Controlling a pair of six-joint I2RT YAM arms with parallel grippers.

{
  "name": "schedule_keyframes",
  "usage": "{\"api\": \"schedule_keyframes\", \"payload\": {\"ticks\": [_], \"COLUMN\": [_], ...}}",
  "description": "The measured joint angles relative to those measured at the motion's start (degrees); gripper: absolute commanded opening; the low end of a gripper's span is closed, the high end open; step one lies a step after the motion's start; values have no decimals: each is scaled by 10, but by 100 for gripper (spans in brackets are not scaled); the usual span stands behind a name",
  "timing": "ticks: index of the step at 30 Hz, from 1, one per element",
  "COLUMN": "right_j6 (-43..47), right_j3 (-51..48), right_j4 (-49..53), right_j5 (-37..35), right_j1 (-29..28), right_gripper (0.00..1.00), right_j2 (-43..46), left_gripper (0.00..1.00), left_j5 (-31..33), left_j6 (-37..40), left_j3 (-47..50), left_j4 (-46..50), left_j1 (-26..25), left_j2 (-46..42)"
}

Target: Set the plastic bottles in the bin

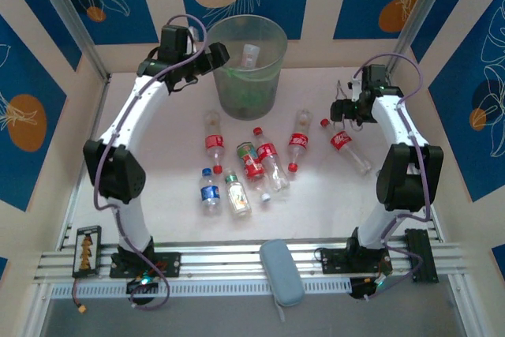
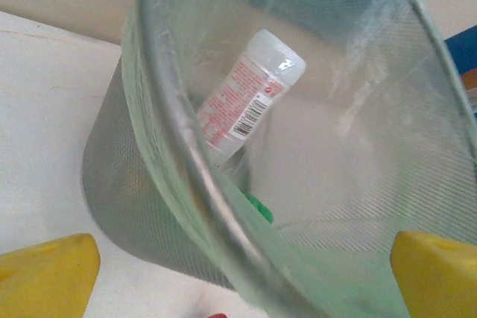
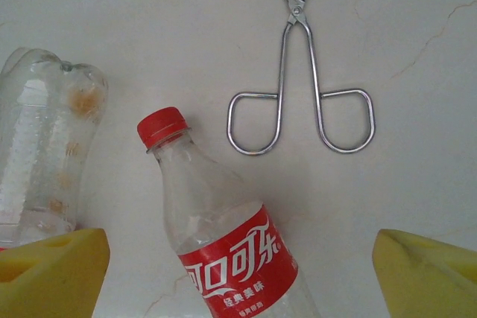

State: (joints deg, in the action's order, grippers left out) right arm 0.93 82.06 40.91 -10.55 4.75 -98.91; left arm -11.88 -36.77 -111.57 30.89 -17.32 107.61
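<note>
The bin (image 1: 268, 76) stands at the back of the table, and inside it a clear bottle with a white cap (image 2: 246, 102) leans against the wall. My left gripper (image 1: 218, 56) hovers at the bin's left rim (image 2: 179, 132), open and empty. Several plastic bottles lie in front of the bin, among them a blue-labelled one (image 1: 210, 192) and a green-and-white one (image 1: 237, 196). A red-labelled, red-capped bottle (image 3: 231, 251) lies on the table below my right gripper (image 3: 238, 273), which is open, its yellow fingers well apart on either side. Another clear bottle (image 3: 45, 154) lies to its left.
Thin metal wire tongs (image 3: 298, 102) lie on the table just beyond the red-capped bottle. A grey-blue oblong pad (image 1: 282, 271) rests on the front rail between the arm bases. Walls close in the table at the back and on both sides.
</note>
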Motion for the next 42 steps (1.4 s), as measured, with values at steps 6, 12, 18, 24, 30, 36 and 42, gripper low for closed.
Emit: {"api": "schedule_keyframes", "payload": {"ticks": [6,12,18,24,30,36,42], "right_j6": [-7,-15,-18,-21,-21,-21,-21], "right_j3": [-8,-14,-24,-39,-60,-61,-65], "right_j4": [-8,-15,-24,-30,-38,-43,-44], "right_j5": [2,2,2,0,0,0,0], "right_j1": [0,-2,-10,-14,-14,-12,-10], "right_gripper": [90,90,90,90,90,90,90], "right_j2": [0,0,0,6,23,29,29], "left_gripper": [80,66,59,54,50,45,43], "left_j5": [6,6,6,6,6,6,7], "left_j6": [-33,-103,-169,-203,-222,-234,-234], "left_j3": [112,184,220,207,189,179,175], "left_j4": [-35,-109,-163,-199,-215,-221,-221], "left_j1": [-14,-63,-73,-73,-73,-73,-73], "left_j2": [-121,-163,-145,-96,-58,-48,-45]}}
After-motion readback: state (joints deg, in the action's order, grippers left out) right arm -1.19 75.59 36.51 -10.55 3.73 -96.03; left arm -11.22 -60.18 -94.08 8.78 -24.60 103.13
